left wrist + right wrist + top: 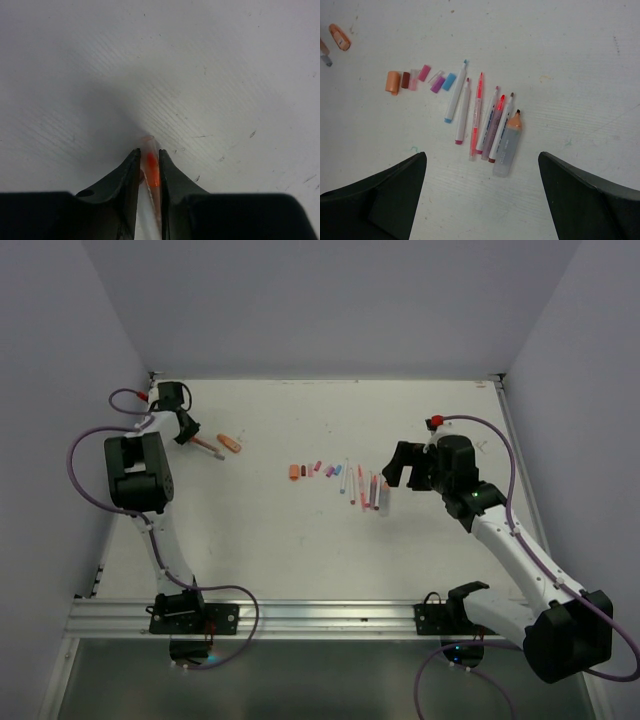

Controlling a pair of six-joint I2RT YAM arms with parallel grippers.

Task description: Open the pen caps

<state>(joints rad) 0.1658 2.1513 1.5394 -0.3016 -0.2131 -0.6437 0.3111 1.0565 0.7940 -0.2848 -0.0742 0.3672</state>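
Note:
My left gripper (149, 151) is shut on the end of a pale see-through pen (151, 167) with orange-red showing inside it. In the top view that gripper (187, 436) is at the far left of the table, and the pen (207, 447) lies flat, pointing right from it. My right gripper (482, 155) hangs wide open with nothing in it, above several uncapped pens (477, 115) and a thick grey marker with an orange tip (507, 145). Loose pen caps lie in a row to their left: orange (393, 82), dark red (405, 80), pink (424, 73), purple (438, 84), blue (449, 81).
A short orange piece (229, 443) lies just right of the held pen. Pale walls close in the white table (300, 560) on three sides. The metal rail (330, 615) with both arm bases runs along the near edge.

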